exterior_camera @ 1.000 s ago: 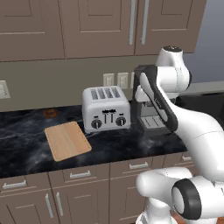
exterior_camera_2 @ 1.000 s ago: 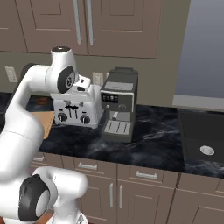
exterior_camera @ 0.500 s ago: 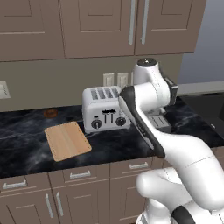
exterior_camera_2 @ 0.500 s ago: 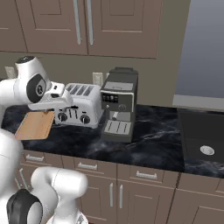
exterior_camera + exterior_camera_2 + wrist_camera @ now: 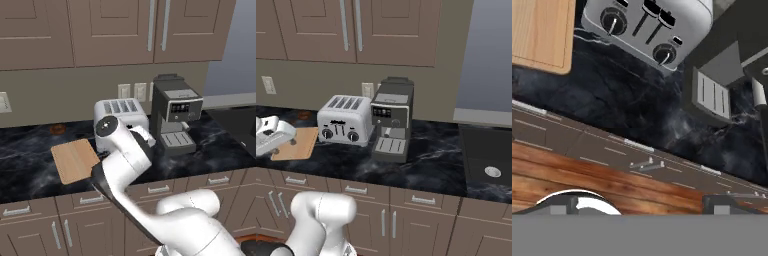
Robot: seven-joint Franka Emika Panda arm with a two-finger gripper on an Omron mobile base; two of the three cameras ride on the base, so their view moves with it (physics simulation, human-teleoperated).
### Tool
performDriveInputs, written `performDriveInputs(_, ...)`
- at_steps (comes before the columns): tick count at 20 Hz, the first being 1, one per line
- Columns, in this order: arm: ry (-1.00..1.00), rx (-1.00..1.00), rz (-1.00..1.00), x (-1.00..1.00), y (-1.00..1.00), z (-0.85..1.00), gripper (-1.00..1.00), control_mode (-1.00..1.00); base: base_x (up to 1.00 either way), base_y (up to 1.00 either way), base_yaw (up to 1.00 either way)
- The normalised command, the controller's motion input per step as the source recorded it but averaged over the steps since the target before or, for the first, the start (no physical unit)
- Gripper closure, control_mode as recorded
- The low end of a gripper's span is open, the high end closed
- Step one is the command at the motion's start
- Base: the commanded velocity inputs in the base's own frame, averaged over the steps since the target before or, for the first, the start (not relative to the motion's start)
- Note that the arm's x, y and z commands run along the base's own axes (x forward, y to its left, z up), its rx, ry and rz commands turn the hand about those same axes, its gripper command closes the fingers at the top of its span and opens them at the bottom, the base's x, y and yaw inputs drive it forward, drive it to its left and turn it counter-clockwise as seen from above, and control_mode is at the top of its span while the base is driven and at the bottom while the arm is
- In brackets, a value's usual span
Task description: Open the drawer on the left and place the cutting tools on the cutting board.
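Note:
The light-tan cutting board (image 5: pixel 75 160) lies bare on the black counter left of the toaster; it also shows in the right base view (image 5: pixel 298 144) and at the hand view's top left (image 5: pixel 539 30). The taupe drawers under the counter are all shut, the leftmost being the drawer (image 5: pixel 22 212) with a short silver bar handle. The cutting tools are hidden. My gripper (image 5: pixel 642 205) hangs over the counter's front edge, looking down at the drawer fronts, open with nothing between its tips. My white hand (image 5: pixel 273 136) sits at the left edge, in front of the board.
A silver toaster (image 5: pixel 120 120) and a dark coffee machine (image 5: pixel 175 117) stand at the back of the counter. A drawer handle (image 5: pixel 644 164) lies straight below the hand, above a wooden floor (image 5: pixel 612 192). Wall cabinets (image 5: pixel 115 30) hang above. A sink (image 5: pixel 488 155) sits at the right.
The arm has swung from in front of the coffee machine to the left and down, past the toaster, to the counter's front edge. The base and the counter's things have not moved.

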Motion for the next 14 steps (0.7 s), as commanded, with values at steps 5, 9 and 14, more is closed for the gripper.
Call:
performDriveInputs(5,-0.01,-0.30,0.11,-0.63,1.00,-0.62,-1.00,-1.00,0.00,0.00,0.00)
performDriveInputs(9,0.06,-0.40,0.16,-0.27,0.57,-0.61,-1.00,-1.00,0.00,0.00,0.00)
performDriveInputs(14,0.13,-0.60,0.21,-0.02,0.36,-0.97,-1.00,-1.00,0.00,0.00,0.00)
